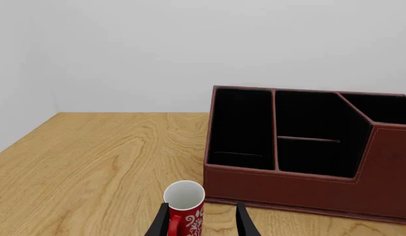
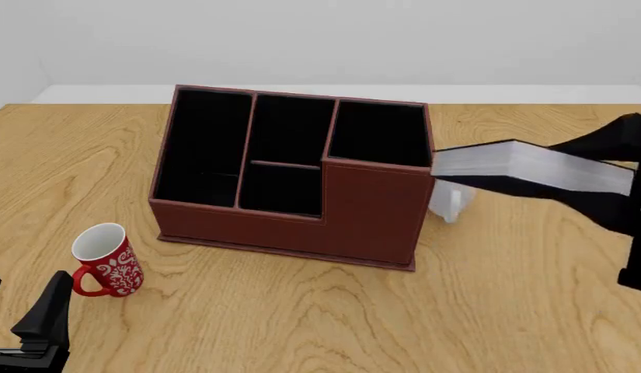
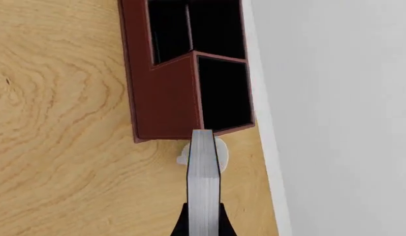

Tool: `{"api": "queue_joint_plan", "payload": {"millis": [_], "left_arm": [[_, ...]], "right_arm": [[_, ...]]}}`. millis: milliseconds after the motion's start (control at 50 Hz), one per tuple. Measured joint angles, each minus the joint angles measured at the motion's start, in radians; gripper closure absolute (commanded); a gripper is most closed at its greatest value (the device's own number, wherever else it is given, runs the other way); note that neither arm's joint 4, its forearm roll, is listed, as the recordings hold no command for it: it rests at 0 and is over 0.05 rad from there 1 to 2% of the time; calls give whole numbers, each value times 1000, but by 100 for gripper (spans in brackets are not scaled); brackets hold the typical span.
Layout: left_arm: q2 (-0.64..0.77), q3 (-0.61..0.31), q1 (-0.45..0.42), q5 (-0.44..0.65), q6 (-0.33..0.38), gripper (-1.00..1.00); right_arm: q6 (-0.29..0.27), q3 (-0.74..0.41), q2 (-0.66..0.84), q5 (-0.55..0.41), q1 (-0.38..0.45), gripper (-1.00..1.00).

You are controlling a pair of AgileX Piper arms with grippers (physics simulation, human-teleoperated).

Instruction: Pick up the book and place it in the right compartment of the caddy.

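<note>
Beside caddy, book (white-edged)

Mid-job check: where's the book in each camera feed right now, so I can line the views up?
Front view: the book is held aloft by the right gripper, just right of the caddy.
Right wrist view: book edge-on between the fingers, pointing at the right compartment.
Left wrist view: not in it.
Shared landmark: the caddy.
</note>
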State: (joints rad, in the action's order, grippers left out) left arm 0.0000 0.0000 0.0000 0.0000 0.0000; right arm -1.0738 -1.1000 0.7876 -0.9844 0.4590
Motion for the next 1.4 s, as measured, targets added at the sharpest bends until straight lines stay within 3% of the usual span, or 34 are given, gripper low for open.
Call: {"api": "queue_joint_plan", "payload": {"millis": [460, 1400], "left_arm": [[0, 0, 0, 0, 0, -100], [0, 0, 0, 0, 0, -100]], "right_arm": [[-29, -194, 99, 35, 26, 100], [-66, -260, 388, 276, 41, 100]]}}
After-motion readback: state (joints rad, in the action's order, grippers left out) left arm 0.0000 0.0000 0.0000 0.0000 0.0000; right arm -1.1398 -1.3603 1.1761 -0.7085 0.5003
